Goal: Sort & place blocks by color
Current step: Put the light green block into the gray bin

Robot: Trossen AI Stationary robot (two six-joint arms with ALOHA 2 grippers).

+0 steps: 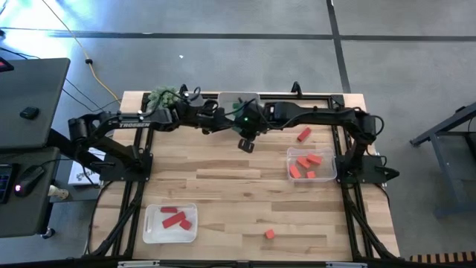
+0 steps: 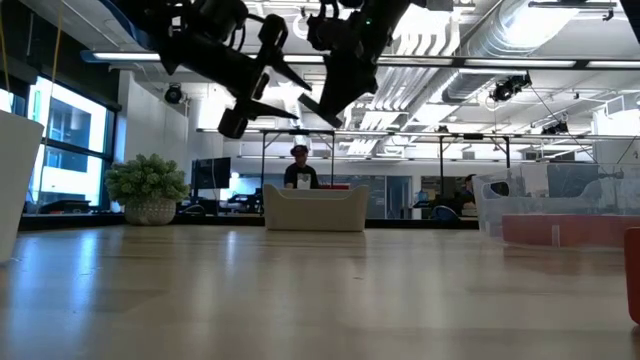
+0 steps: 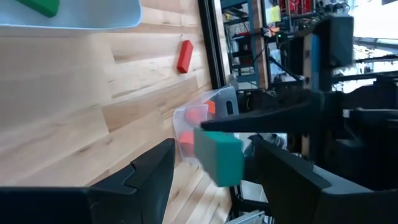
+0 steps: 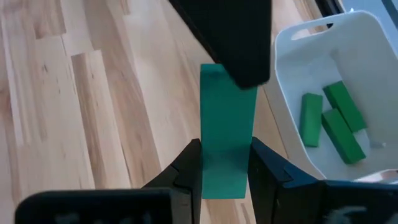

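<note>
My right gripper [image 4: 226, 168] is shut on a green block [image 4: 227, 124], held in the air over the middle of the table's far half [image 1: 242, 128]. My left gripper [image 3: 211, 180] is open, with one finger on either side of that block's free end [image 3: 217, 155]. One left finger [image 4: 230, 37] covers the block's tip in the right wrist view, and I cannot tell whether it touches. A white tray [image 4: 292, 37] at the far edge holds three green blocks [image 4: 329, 121]. A red block [image 1: 303, 135] and an orange block [image 1: 269, 234] lie loose on the table. My right gripper pinches the green block's two long sides [image 4: 227, 177] between its two fingers, at the end nearest the wrist. The fingers slant down from the table's right and lie along the block. The block sticks out past the fingertips, lifted clear of the table.
A clear tray [image 1: 290, 152] with several orange-coral blocks stands at the right. Another tray [image 1: 149, 223] with red blocks sits at the near left. A spiky green plant ball [image 1: 163, 97] is at the far left corner. The middle of the table is bare wood [image 1: 238, 186].
</note>
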